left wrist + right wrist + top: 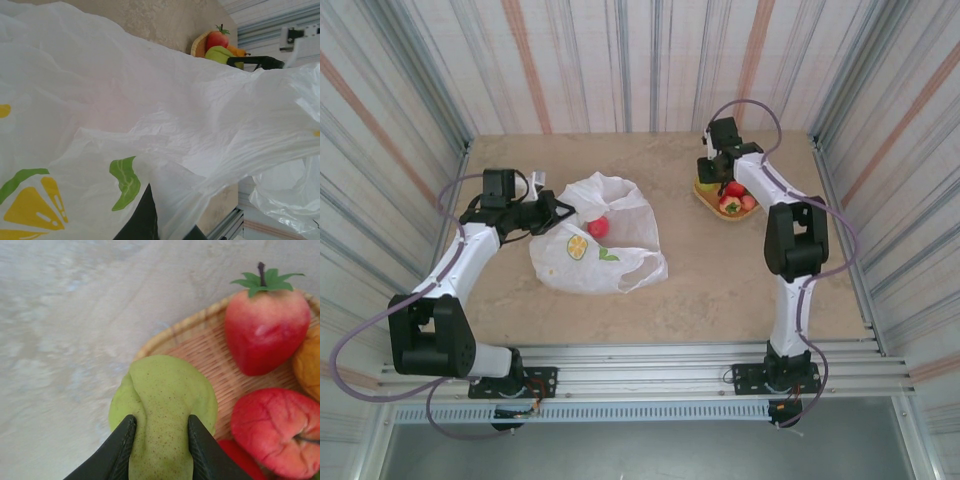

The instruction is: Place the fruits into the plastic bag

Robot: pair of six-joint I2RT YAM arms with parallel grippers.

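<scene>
One glossy red toy fruit sits in the crinkly white lemon-print plastic bag, centre-left. Right gripper squeezes a green fruit on the upper-right woven tray, where several remain. Left gripper meets the bag's edge; plastic hides its grip, so I cannot tell.

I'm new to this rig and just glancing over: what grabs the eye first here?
The right tool squeezes a dented green pear at the edge of the woven tray, beside a bright strawberry. Left of it, the left tool holds up the white lemon-print plastic bag with one red fruit inside.
</scene>
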